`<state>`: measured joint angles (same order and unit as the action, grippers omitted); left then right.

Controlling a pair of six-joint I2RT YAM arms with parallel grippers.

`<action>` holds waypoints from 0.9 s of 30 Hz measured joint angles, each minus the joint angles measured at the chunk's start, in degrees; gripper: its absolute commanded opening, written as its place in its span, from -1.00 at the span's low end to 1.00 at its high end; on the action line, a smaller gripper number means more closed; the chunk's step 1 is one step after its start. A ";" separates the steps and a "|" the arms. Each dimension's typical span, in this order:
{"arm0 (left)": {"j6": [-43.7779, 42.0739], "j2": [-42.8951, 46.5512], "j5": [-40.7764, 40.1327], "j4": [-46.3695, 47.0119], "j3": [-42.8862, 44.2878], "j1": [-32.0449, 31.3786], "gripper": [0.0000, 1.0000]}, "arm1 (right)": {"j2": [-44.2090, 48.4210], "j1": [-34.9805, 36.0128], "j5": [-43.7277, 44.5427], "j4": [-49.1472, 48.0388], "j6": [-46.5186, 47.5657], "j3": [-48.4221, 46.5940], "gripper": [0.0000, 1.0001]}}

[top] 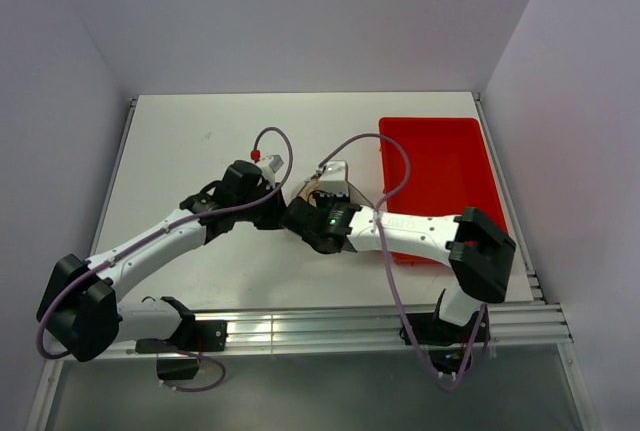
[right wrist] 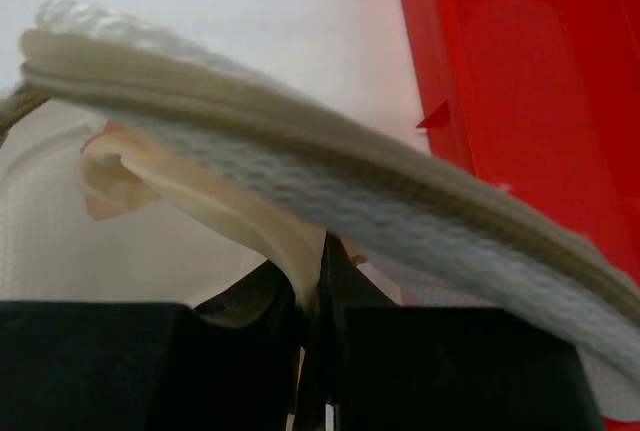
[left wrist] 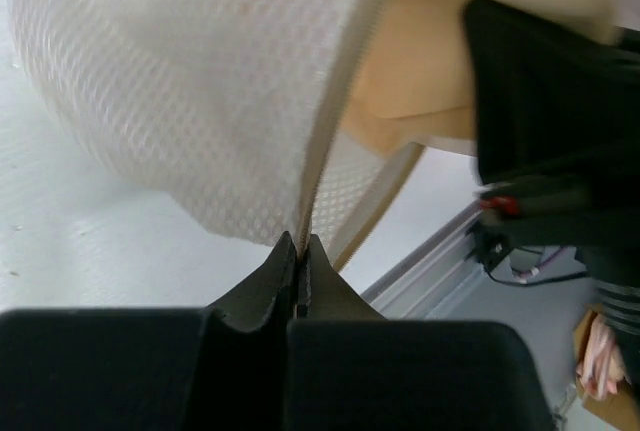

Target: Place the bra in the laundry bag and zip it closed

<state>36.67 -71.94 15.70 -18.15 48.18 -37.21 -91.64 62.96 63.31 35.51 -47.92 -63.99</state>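
Observation:
The laundry bag (left wrist: 180,81), an off-white mesh pouch, fills the left wrist view with its zip edge running down into my left gripper (left wrist: 300,241), which is shut on that edge. Through the open mouth shows the peach bra (left wrist: 415,76). In the right wrist view the bag's zipped rim (right wrist: 380,186) arches across, and a pale peach fold of the bra (right wrist: 190,186) runs down between the fingers of my right gripper (right wrist: 322,251), which is shut on it. In the top view both grippers meet at mid-table and cover most of the bag and bra.
A red rectangular tray (top: 440,166) stands at the right of the white table (top: 180,151), close beside the right arm. It also shows as the tray wall (right wrist: 520,71). A metal rail (top: 330,326) runs along the table's near edge.

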 measured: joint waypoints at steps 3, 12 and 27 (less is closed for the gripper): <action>0.00 0.00 1.95 1.20 -0.63 0.00 -1.00 | -4.57 0.00 -1.57 2.67 0.44 -2.97 -1.00; 0.42 0.00 6.69 3.61 -1.05 0.00 -1.00 | -10.23 -0.79 -5.75 7.80 3.98 -16.41 -0.32; 1.70 0.00 9.18 6.49 -2.05 1.22 -1.00 | -3.96 -2.73 -15.63 6.45 9.22 -17.22 0.44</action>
<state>38.37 -71.94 24.88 -11.66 46.13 -35.99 -95.59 60.23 47.68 41.95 -38.70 -81.21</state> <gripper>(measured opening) 0.023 0.714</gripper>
